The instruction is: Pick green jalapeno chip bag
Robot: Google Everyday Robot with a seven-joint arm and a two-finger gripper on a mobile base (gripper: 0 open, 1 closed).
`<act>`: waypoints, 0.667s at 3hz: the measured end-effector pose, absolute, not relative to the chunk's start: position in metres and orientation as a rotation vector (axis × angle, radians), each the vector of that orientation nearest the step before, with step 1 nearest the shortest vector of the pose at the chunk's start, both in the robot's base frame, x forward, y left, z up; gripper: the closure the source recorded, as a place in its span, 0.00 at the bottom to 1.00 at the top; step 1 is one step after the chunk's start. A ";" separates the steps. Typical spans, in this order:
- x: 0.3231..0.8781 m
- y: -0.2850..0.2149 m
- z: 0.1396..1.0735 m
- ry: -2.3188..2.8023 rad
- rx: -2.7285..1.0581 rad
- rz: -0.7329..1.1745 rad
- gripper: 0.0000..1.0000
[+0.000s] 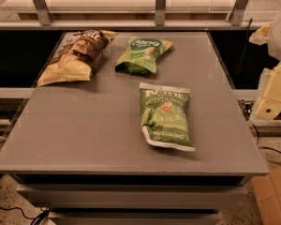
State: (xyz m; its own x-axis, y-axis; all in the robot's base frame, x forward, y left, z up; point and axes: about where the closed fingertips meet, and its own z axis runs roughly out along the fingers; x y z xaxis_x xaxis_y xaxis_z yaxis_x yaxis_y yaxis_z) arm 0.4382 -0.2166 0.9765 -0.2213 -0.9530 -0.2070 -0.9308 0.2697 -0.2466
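The green jalapeno chip bag [166, 116] lies flat on the grey table [84, 130], right of centre, with white sealed edges and pale lettering facing up. My gripper [270, 102] is at the right edge of the view, on the pale arm, off the table's right side. It is well apart from the bag, to the bag's right, and it touches nothing on the table.
A larger brown and cream bag [75, 56] lies at the back left. A lighter green bag [142, 55] lies at the back centre. A metal rail [131, 25] with posts runs behind the table. A cardboard box [274, 196] sits on the floor at lower right.
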 end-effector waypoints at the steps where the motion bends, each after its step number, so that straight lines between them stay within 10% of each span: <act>1: 0.438 -0.217 0.977 2.231 -1.724 -0.099 0.00; 2: 0.440 -0.200 0.971 2.187 -1.795 -0.087 0.00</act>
